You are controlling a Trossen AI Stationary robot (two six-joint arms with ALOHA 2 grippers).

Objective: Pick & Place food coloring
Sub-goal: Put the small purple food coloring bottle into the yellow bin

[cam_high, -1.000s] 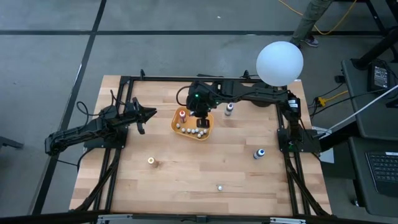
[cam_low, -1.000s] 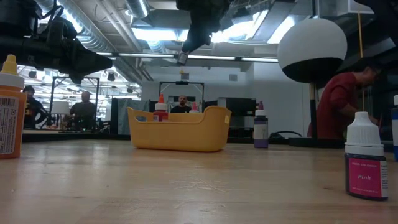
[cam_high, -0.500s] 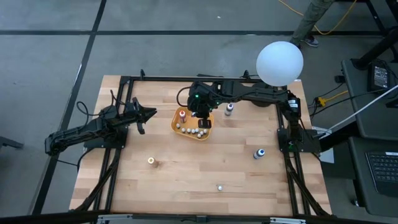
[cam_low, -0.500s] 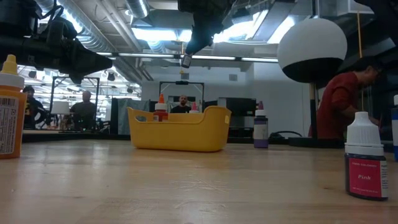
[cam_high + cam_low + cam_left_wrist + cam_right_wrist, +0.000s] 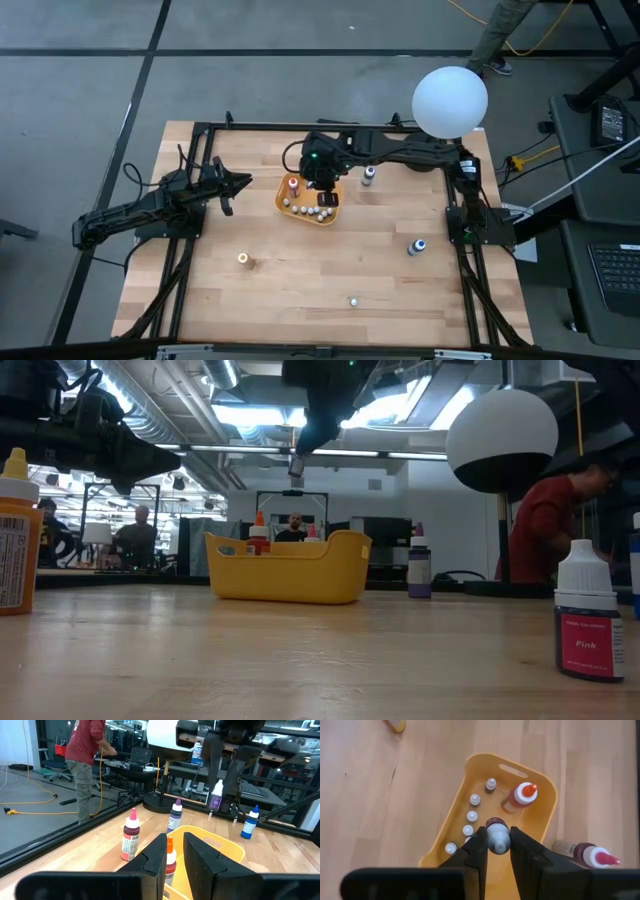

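Wooden desk (image 5: 300,280) below: right gripper (image 5: 497,851) hangs over the yellow tray (image 5: 547,807) at center, jaws clamping a light, slick, rigid food coloring bottle (image 5: 497,834) beneath its cap. Left gripper (image 5: 238,184) waits at nine o'clock, jaws narrow.

The high view looks straight down on the whole worktop (image 5: 300,290). The low view sits at worktop level, facing the room. The left wrist view looks forward, the right one down, past its own fingers. All four share the yellow tray (image 5: 312,200), mid-frame in each.
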